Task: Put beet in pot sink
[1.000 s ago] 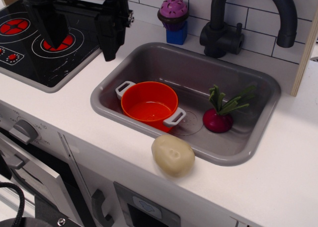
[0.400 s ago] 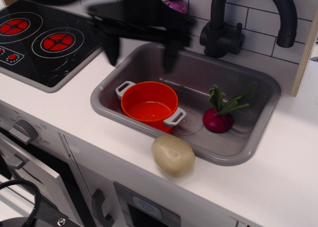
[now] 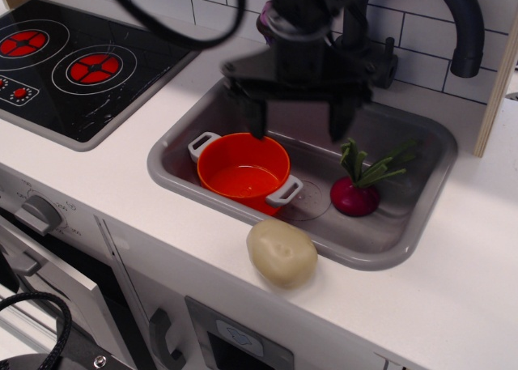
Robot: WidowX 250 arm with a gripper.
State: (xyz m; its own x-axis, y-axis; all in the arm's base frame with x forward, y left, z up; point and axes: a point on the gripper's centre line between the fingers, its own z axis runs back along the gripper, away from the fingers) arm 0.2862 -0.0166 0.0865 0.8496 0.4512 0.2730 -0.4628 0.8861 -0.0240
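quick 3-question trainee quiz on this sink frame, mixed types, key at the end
1. True or false: the beet is already inside the pot.
2. The gripper fingers are: A) shut on the beet B) spread open above the sink C) touching the potato.
3. Fill in: the potato rests on the ____, outside the sink.

Key: 1 false, it lies on the sink floor right of the pot; 2 B; 3 counter.

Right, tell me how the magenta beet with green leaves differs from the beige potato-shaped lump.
The magenta beet with dark green leaves sits inside the grey plastic sink; the beige potato-shaped lump rests on the white counter at the sink's front rim. The beet has floppy leaves on top; the lump is plain and smooth. The lump looks larger than the beet's bulb. Both are rounded and untouched.
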